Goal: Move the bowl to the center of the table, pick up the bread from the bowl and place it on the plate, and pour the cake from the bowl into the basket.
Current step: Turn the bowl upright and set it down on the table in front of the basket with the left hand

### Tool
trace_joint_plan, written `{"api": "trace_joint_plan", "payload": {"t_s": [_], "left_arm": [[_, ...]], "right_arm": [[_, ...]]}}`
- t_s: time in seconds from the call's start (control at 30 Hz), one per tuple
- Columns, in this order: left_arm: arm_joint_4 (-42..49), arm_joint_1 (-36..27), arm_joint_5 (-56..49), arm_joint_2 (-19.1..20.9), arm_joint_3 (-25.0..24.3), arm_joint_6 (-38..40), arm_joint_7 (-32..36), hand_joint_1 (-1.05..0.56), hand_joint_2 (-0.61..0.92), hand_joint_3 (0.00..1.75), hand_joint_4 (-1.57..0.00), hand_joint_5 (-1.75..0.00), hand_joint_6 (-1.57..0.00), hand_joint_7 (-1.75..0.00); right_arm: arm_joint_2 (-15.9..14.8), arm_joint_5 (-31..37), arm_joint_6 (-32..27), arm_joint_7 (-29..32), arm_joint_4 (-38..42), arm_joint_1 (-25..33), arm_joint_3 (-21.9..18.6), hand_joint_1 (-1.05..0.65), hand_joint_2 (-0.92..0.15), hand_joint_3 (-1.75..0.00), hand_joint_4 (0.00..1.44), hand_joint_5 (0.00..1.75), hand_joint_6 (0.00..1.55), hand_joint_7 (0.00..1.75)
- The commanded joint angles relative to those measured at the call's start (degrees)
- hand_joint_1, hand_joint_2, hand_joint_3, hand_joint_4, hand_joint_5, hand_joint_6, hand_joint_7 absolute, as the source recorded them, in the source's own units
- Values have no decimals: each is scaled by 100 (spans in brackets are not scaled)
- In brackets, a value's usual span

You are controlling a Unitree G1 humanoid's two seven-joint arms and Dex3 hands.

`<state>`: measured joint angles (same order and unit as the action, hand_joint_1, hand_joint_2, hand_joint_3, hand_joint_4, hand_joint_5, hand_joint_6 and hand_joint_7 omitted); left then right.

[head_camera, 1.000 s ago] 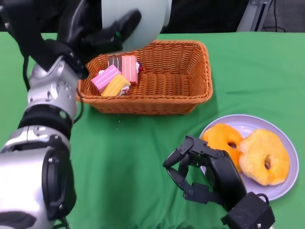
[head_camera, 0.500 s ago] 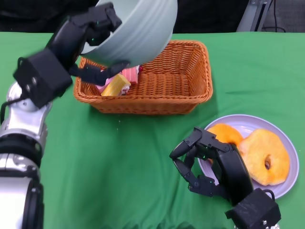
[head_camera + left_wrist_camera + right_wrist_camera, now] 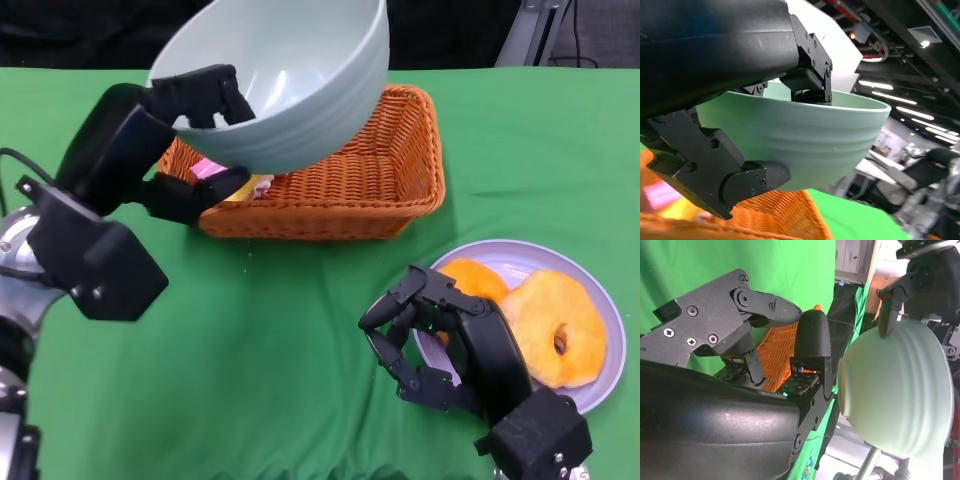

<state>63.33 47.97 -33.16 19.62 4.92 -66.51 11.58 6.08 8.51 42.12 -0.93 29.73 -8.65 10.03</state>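
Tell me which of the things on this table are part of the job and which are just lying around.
Part of the job:
- bowl, held up over the basket by the left hand
- basket, with cake pieces inside
- plate, carrying two bread rings

Just there:
- green cloth
- right hand, holding nothing, beside the plate

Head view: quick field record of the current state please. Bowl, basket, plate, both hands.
bowl: pale green, held in the air over the basket's left end, inside looks empty
basket: orange wicker, cake pieces partly visible under the bowl
plate: lilac, holds two ring-shaped breads
left hand: grips the bowl at its rim
right hand: holds nothing, fingers closed, beside the plate
table: green cloth
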Motion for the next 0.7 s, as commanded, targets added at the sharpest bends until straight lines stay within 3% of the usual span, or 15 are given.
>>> {"api": "trace_joint_plan", "payload": {"t_s": [0.03, 0.13, 0.3, 0.47, 0.7], "left_arm": [[-192, -132, -795, 354, 350, 12, 1280, -6, 50, 120, -73, -174, -71, -151], [-376, -186, -1765, 625, 862, 306, 2644, -7, 48, 116, -75, -173, -72, -151], [-421, -233, -2620, 877, 1558, 634, 4190, -9, 50, 109, -78, -170, -76, -147], [-478, -374, -2975, 1045, 2099, 796, 5206, -9, 52, 103, -76, -174, -76, -148], [-708, -754, -3131, 1215, 2532, 984, 6112, -13, 54, 103, -75, -171, -76, -140]], "right_arm": [[-32, -98, -33, 3, -73, -27, -64, -27, -60, -80, 78, 161, 73, 130], [-40, -109, -76, 8, -116, -30, -83, -26, -62, -77, 77, 160, 72, 130], [-58, -192, -101, -40, -131, -59, -118, -29, -65, -71, 78, 160, 71, 131], [-83, -266, -120, -133, -164, -56, -153, -29, -66, -68, 78, 161, 71, 131], [-142, -236, -86, -155, -151, -80, -214, -28, -68, -65, 78, 163, 71, 130]]}}
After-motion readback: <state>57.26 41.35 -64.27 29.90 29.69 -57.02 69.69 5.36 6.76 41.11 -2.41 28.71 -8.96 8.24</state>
